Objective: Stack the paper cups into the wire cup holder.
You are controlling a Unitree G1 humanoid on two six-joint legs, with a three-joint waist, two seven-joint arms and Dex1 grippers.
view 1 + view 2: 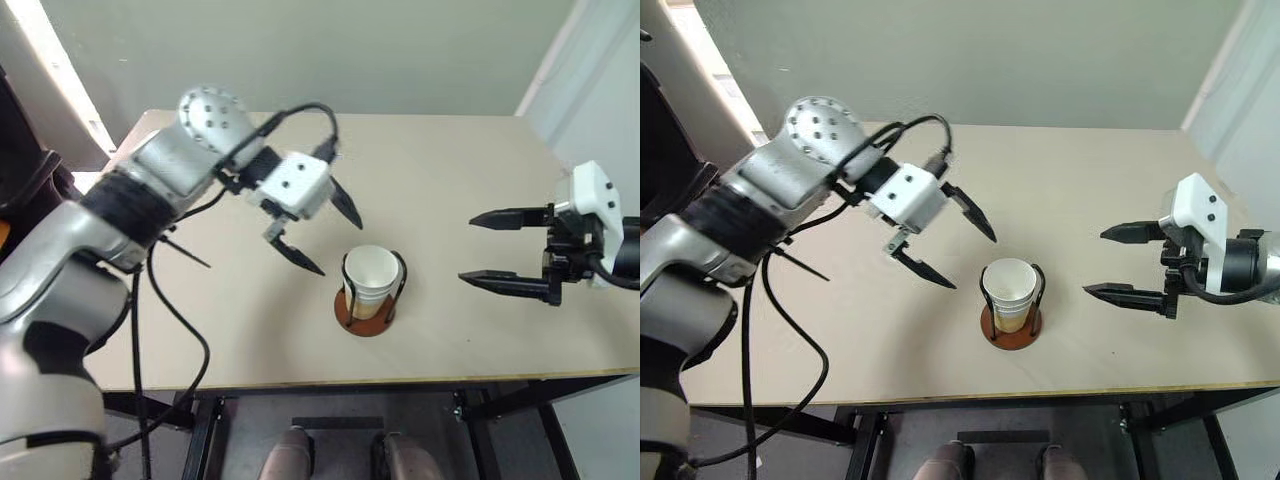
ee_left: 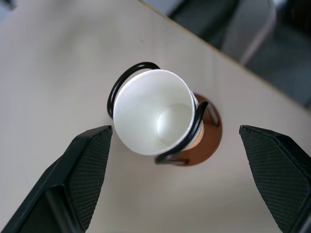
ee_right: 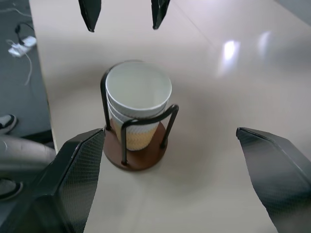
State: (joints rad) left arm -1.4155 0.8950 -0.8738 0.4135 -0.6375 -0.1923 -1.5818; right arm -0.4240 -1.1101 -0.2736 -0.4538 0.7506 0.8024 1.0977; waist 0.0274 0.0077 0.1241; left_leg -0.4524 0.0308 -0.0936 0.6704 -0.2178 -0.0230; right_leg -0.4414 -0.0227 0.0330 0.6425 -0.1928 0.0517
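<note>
Cups (image 1: 369, 283) nested in the holder (image 1: 368, 312), standing on the worktop (image 1: 450, 190) near its front edge. Left gripper (image 1: 322, 235) at ten o'clock from the stack, jaws spread, gripping nothing. Right gripper (image 1: 478, 248) at three o'clock, well apart, jaws spread and empty too.

Best to draw the left gripper up and away, clear of the wire loops, without nudging the rim.

Hard to count the nested cups; lower ones partly masked by the wires.

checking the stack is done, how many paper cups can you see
3, judging by the rims in the right wrist view: all paper cups sit nested in the wire cup holder; lower ones are mostly hidden, so the count is unsure.
</note>
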